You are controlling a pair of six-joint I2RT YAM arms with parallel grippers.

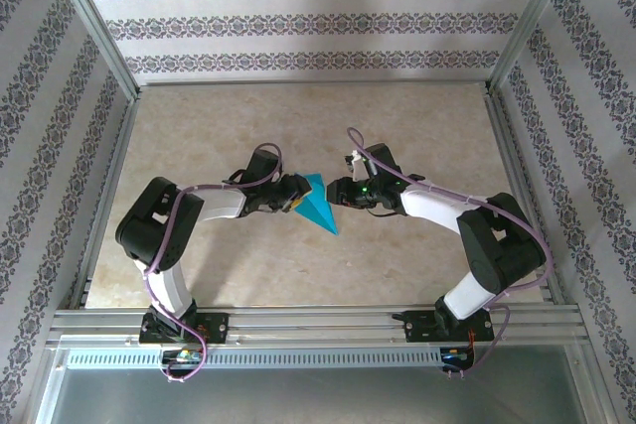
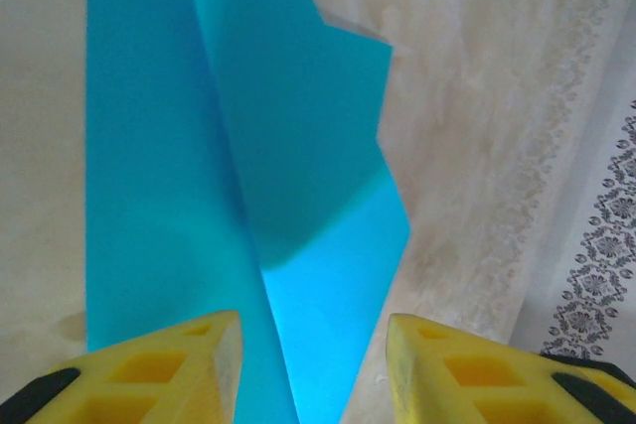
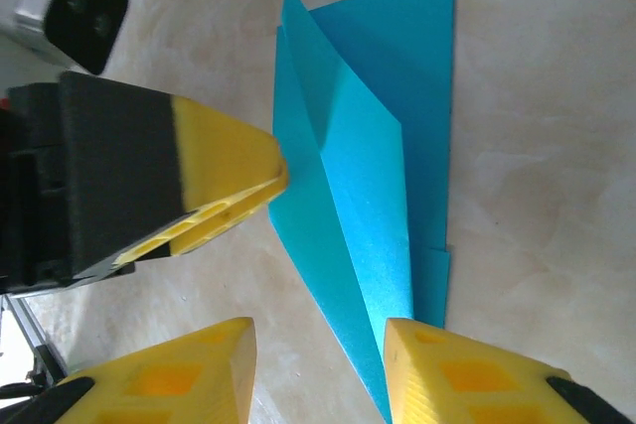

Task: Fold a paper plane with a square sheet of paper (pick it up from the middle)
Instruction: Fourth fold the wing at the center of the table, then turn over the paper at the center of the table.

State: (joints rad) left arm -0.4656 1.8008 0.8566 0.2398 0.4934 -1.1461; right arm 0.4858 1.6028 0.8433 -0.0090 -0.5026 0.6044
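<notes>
The paper plane (image 1: 320,208) is a teal-blue folded dart lying on the table between my two grippers, its point toward the near right. In the left wrist view the plane (image 2: 199,196) shows a long centre crease and one raised flap. My left gripper (image 2: 313,330) is open, its yellow fingers (image 2: 189,364) at the plane's left edge without pinching it. My right gripper (image 3: 318,335) is open too, with the plane's (image 3: 368,166) narrow tip running under its right finger (image 3: 447,364). The left gripper's yellow fingertip (image 3: 224,171) touches the plane's opposite edge.
The beige table (image 1: 298,126) is fenced by aluminium rails (image 1: 308,323) at the near edge and along both sides. Patterned walls (image 1: 298,17) stand behind and beside it. Both arms reach inward and meet at the table's middle.
</notes>
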